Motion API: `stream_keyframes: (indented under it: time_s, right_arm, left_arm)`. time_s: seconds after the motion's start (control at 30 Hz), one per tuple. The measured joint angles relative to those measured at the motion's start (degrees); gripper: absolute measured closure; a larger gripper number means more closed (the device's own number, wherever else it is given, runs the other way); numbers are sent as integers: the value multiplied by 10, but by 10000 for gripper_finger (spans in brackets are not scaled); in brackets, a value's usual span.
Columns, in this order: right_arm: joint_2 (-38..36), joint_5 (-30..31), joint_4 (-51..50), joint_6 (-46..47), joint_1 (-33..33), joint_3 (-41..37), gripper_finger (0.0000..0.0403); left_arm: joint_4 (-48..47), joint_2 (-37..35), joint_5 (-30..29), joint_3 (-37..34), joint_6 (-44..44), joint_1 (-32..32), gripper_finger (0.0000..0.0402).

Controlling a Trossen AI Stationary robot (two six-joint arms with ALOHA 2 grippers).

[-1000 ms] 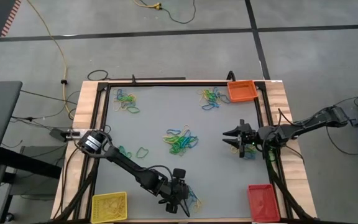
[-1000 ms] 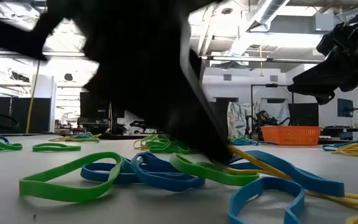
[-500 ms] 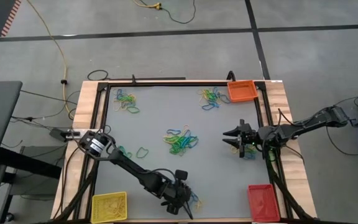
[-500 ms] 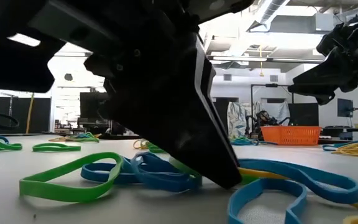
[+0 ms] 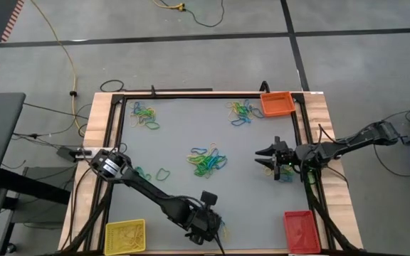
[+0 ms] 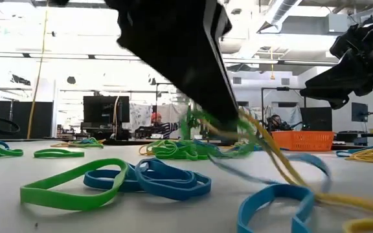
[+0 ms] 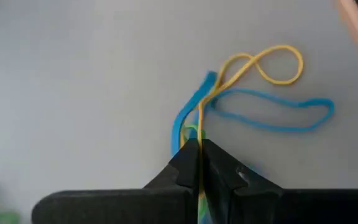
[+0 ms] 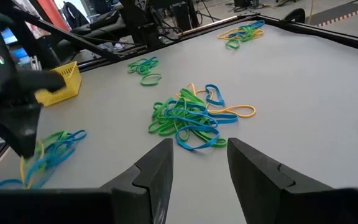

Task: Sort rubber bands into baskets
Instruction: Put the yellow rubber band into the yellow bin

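Bands (image 7: 253, 93): thin loops in yellow, blue, green. Left gripper (image 7: 199, 155) fingers pinched tight on a tangled bunch of them, yellow, blue and green, between yellow basket (image 5: 124, 235) and red basket (image 5: 299, 230), closer to yellow; strands trail from the fingertips to the surface (image 5: 184, 131). More loose piles: one mid-surface (image 5: 207, 161), one beside the orange basket (image 5: 277, 104), one at the far left corner (image 5: 144, 115). Right gripper (image 5: 267, 158) sits between the orange and red baskets, fingers apart, holding nothing.
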Motion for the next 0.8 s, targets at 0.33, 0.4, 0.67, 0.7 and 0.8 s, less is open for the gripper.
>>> stream_keyframes:
  time_s: [0.33,0.4,0.67,0.7,0.8]
  right_arm:
    - [0,0,0,0,0,0,223]
    - [0,0,0,0,0,0,223]
    - [0,0,0,0,0,0,223]
    - [0,0,0,0,0,0,223]
    - [0,0,0,0,0,0,223]
  left_arm:
    - [-156,0,-38,120,-8,-8,401]
    - [-159,0,-26,119,-16,-5,401]
    - [-159,0,20,51,-72,8,398]
    - [-154,0,20,43,-75,9,396]
    - [-145,0,22,23,-86,8,380]
